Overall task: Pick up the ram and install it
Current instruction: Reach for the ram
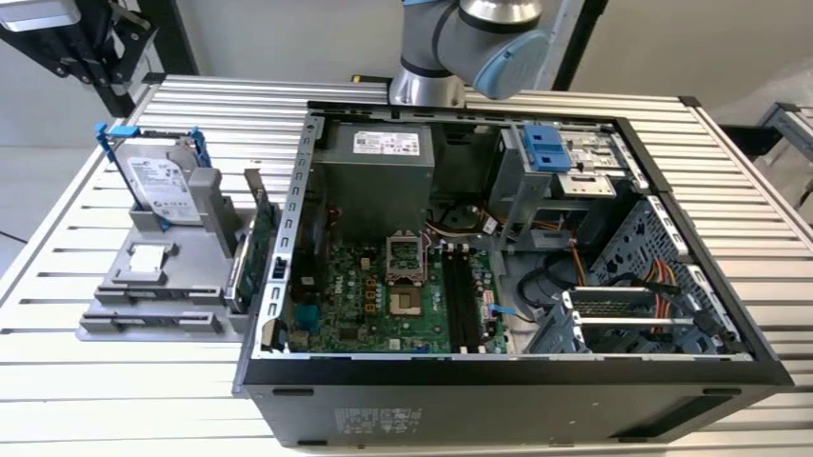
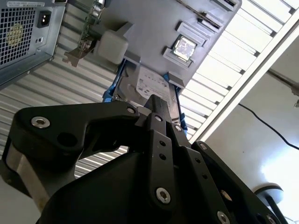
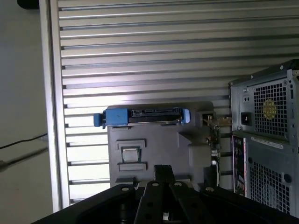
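Arm's black gripper (image 2: 156, 103) pressed together, empty, above grey plastic parts holder (image 3: 154, 133). Thin dark bluish-green ram stick (image 1: 236, 276) stands on edge there, 9 o'clock of open black computer case (image 1: 508, 400) (exterior view). Judged: approach stage; a pick needs fingers spread, aligned over stick.

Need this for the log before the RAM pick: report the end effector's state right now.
End effector: closed, with nothing visibly held between its fingertips.

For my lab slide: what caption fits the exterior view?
Open black computer case on slatted metal table, green motherboard exposed; grey holder beside it carries a blue-framed silver hard drive.
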You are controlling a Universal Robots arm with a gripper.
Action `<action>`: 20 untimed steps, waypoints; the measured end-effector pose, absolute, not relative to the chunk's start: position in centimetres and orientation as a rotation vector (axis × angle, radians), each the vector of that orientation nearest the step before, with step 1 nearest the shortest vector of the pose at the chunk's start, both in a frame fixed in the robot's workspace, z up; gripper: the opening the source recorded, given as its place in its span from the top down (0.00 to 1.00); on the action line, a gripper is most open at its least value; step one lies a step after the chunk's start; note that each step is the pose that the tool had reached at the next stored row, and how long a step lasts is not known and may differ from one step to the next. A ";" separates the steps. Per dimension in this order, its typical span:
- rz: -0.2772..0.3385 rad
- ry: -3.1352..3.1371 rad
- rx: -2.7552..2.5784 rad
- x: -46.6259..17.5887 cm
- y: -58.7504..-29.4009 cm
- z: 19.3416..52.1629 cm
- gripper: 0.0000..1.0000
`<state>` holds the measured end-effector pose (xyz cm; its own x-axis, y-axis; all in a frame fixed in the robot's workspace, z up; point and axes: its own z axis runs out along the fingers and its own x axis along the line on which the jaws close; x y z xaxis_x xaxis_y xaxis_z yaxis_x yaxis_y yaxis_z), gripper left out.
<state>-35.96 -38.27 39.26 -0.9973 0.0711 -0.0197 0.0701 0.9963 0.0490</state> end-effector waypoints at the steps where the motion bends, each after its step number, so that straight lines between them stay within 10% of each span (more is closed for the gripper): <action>1: 0.075 3.117 0.110 -36.0 -38.3 39.3 1.00; 20: 0.075 3.117 0.110 -36.0 -40.2 39.3 1.00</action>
